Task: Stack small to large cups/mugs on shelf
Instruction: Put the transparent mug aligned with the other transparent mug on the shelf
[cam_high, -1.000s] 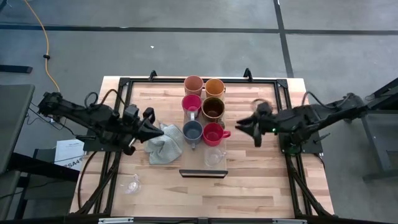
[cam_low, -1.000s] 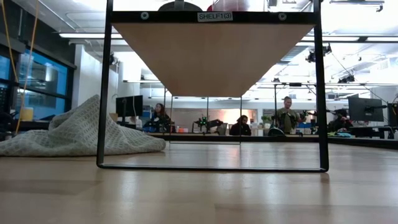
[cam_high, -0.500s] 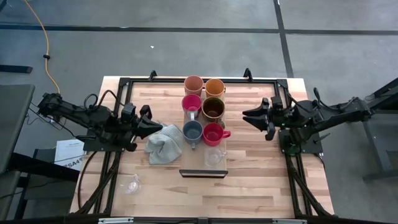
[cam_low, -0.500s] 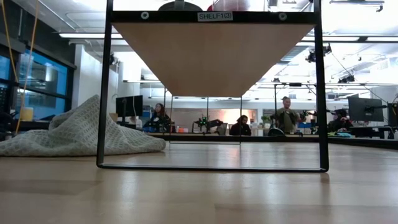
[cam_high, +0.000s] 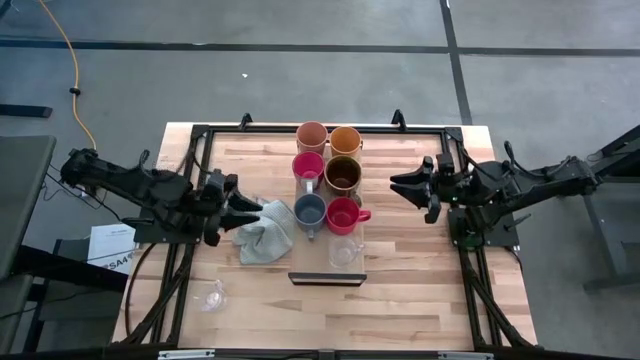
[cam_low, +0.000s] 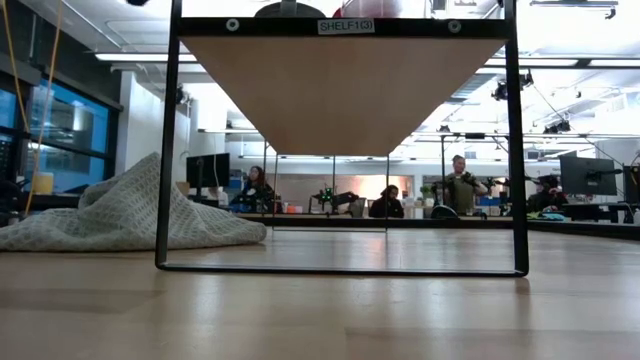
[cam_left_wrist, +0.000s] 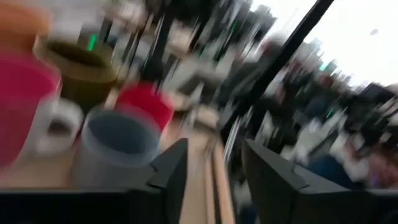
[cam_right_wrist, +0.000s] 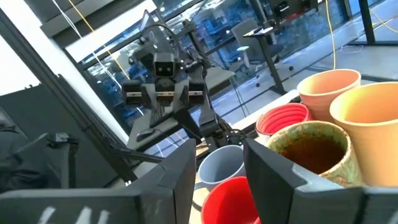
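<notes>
Grey cloth (cam_high: 264, 231) lies well below my left jaws (cam_high: 247, 205), spread and empty, with the blue-grey mug (cam_high: 309, 210) just beyond, so I should clear the fabric reaching in, while the right jaws (cam_high: 413, 188), also spread, wait beside the shelf (cam_high: 328, 279).

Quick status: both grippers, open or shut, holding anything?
Left gripper: jaws open, empty, well above the grey cloth.
Right gripper: jaws open, empty, right of the cups.

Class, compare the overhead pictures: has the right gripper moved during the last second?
Yes. The right gripper has risen a little, still to the right of the mugs.
</notes>
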